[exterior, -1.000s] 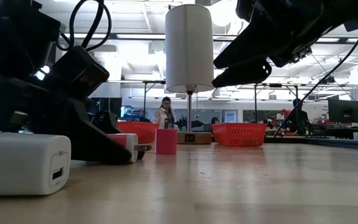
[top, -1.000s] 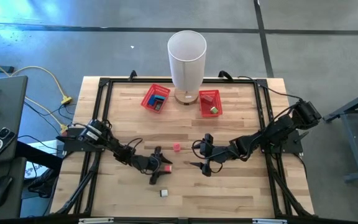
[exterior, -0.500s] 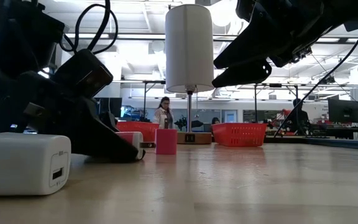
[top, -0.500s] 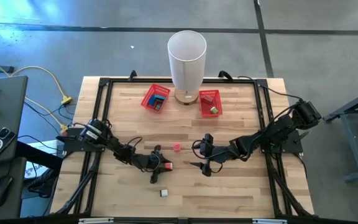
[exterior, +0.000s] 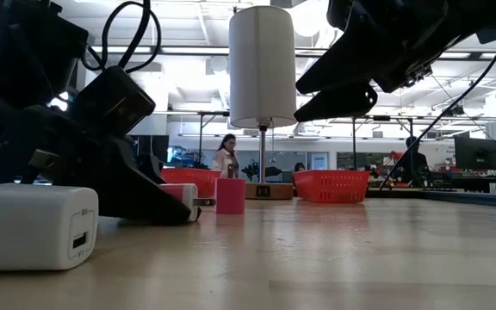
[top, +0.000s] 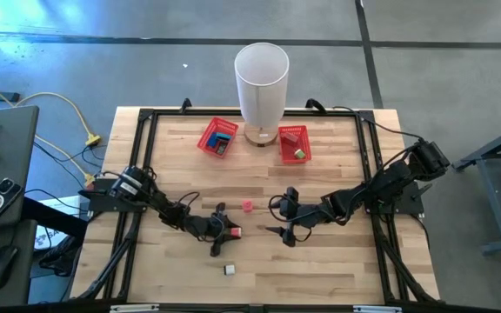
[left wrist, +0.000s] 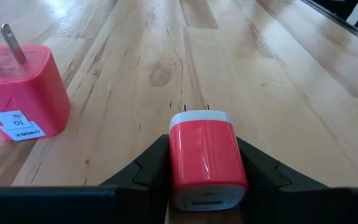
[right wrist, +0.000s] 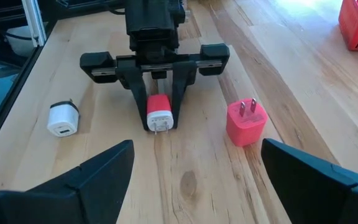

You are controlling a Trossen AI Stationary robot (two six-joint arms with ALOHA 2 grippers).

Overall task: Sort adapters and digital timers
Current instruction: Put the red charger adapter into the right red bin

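A red adapter with white ends [left wrist: 205, 158] lies between the fingers of my left gripper [top: 230, 232], left of the table's middle, and the gripper is shut on it. Its prongs point away from the gripper. A pink adapter [top: 247, 206] stands just beyond it, prongs up [right wrist: 246, 121]. A white adapter [top: 230, 269] lies nearer the front edge [exterior: 33, 226]. My right gripper [top: 283, 231] hovers open above the table, to the right of the red adapter, facing it. No digital timer can be made out. My left gripper pinches the red adapter's two long sides [left wrist: 174, 155] between its two fingers [right wrist: 138, 93]. The fingers come from the table's left, slanting a little downward, and lie along the adapter. It lies level and low at the table top, its pronged end [right wrist: 160, 127] free.
Two red baskets [top: 218, 137] [top: 293, 143] stand at the back, on either side of a white lamp [top: 262, 83]. A black frame [top: 146, 117] runs around the table's edge. There is bare wood between the two grippers and along the front.
My left gripper's fingers have closed in on the red and white adapter, which stays low at the table top. Its wrist has shifted only slightly.
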